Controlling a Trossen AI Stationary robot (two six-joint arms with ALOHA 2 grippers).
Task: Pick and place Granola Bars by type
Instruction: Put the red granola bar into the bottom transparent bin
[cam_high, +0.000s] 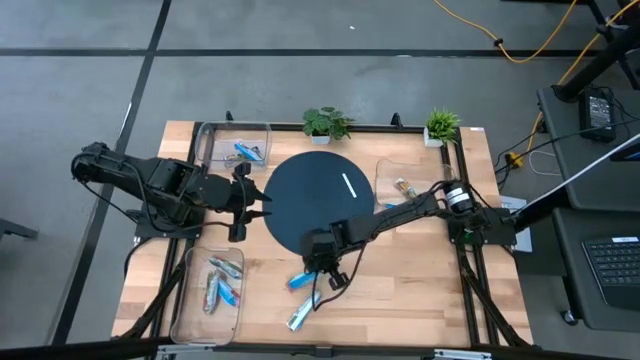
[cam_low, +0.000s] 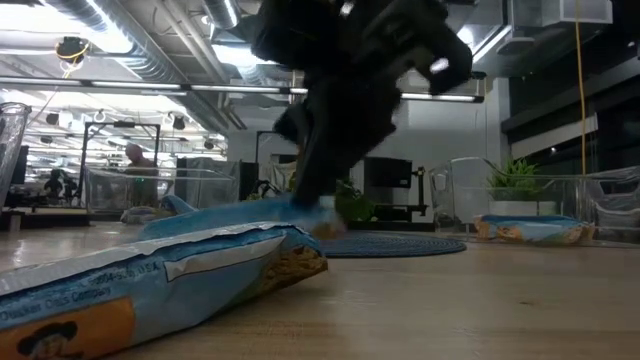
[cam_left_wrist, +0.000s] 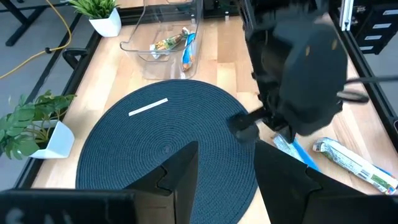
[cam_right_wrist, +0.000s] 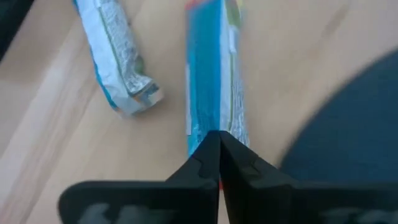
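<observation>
A blue granola bar lies on the wood just off the near edge of the round dark mat. My right gripper is shut on it and reaches down to it near the table's middle. A silver-and-green bar lies beside it, nearer the table's front edge, and fills the foreground of the low view. My left gripper hovers open at the mat's left edge, with nothing between its fingers. My right gripper pinches the blue bar's crimped end, the end nearest the mat, between its two fingers. The fingers slant down from the table's right and far side. The rest of the bar stretches away from the fingers along the wood.
Three clear bins stand around the mat: one far left holding a blue bar, one near left holding several bars, one far right with bars. A thin white mark lies on the mat. Two small potted plants stand at the far edge.
</observation>
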